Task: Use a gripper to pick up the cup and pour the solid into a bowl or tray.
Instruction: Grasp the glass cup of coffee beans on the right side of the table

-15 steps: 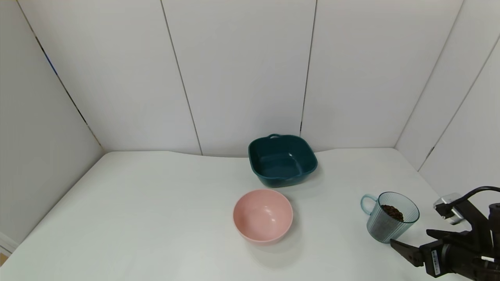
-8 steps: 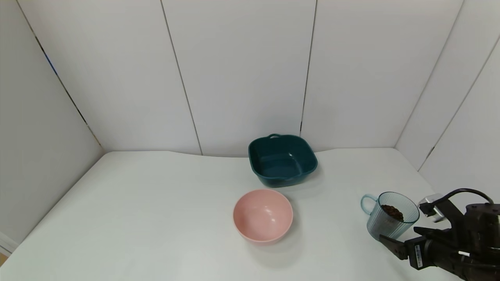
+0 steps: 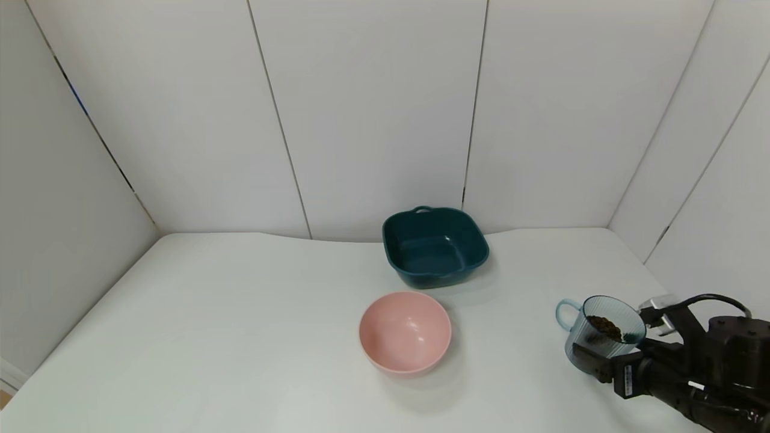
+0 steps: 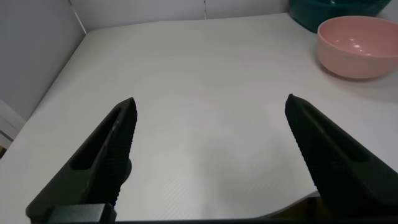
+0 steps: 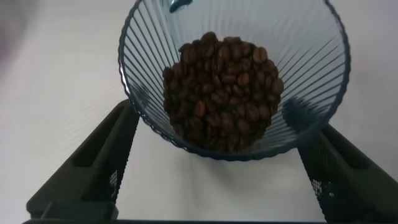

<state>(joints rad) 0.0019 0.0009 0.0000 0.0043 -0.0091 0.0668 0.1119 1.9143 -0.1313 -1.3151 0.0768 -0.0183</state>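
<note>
Your right gripper (image 5: pixel 217 165) is spread wide with the cup (image 3: pixel 598 332) of coffee beans (image 5: pixel 221 90) between its fingers, so closing off-centre could tip it, spilling short of the pink bowl (image 3: pixel 405 332).

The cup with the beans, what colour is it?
The cup is see-through pale blue with ribbed sides, clearest in the right wrist view.

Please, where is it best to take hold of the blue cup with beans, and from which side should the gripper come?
Grip the cup around its ribbed body, below the rim, coming from the robot's right, opposite the loop handle. The cup stands upright with beans inside, so a level side grasp should keep them in. The right gripper already has its open fingers either side of the body.
</note>
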